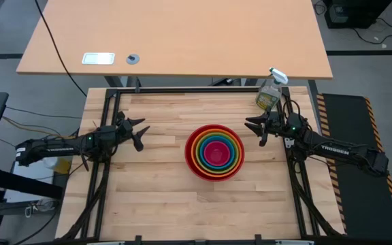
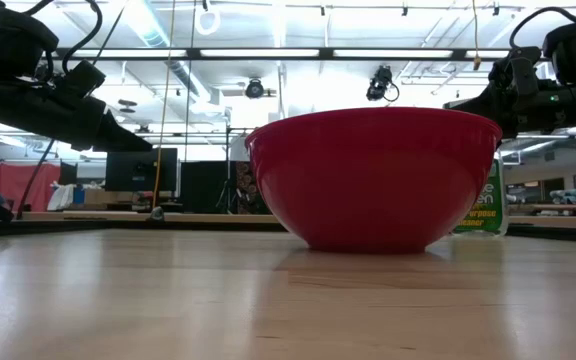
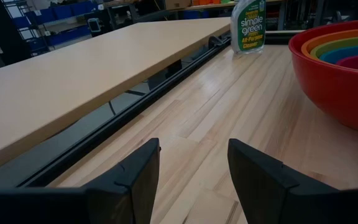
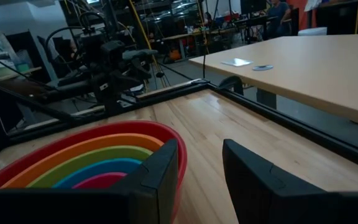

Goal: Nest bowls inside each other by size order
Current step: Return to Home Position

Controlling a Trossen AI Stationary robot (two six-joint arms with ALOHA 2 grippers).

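Observation:
The five bowls stand nested at the table's middle: the red bowl outermost, then the orange, lime green and blue bowls, with the magenta pink bowl innermost. The red bowl's base rests on the table. The stack also shows in the left wrist view and the right wrist view. My left gripper is open and empty, left of the stack. My right gripper is open and empty, right of the stack and a little farther back.
A clear spray bottle stands at the table's far right corner, just behind my right gripper. A second, lighter tabletop lies beyond the far edge. Black frame rails run along the table's edges.

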